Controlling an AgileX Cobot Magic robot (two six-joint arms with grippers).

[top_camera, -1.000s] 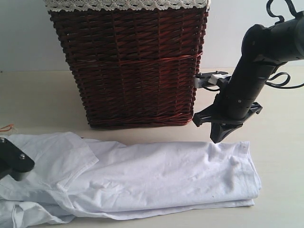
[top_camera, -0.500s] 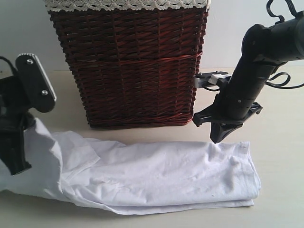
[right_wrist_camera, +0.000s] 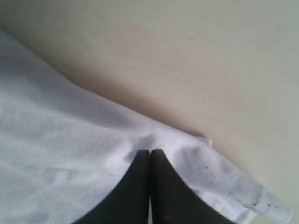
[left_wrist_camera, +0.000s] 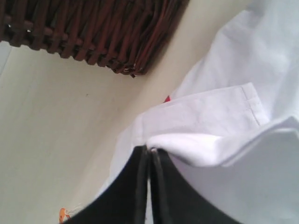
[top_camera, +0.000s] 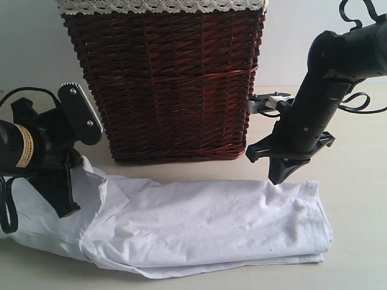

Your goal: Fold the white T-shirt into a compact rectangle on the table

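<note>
Pale cream table (top_camera: 357, 199), brown wicker basket (top_camera: 169, 90) at the back. L gripper (left_wrist_camera: 148, 150), jaws pressed together, is pinching a folded edge of the white T-shirt (top_camera: 211, 223) and holding that end raised off the tabletop, w/ cloth draping down from the tips. Just beside the pinch, a hemmed sleeve (left_wrist_camera: 224, 112) is lying across the shirt's body, w/ a sliver of red (left_wrist_camera: 167, 99) peeking out beneath. A small orange tag (left_wrist_camera: 62, 214) is showing near the shirt's edge. R gripper (top_camera: 279, 176), jaws likewise closed tight, is touching its tips to puckered cloth at the shirt's basket-side edge, near the opposite end. Whether fabric is caught btwn them can't be told. Rest of the shirt is lying flat in layers on the table, in front of the basket in the exterior view. The basket's lace-trimmed liner (top_camera: 163, 6) is showing along its rim.
</note>
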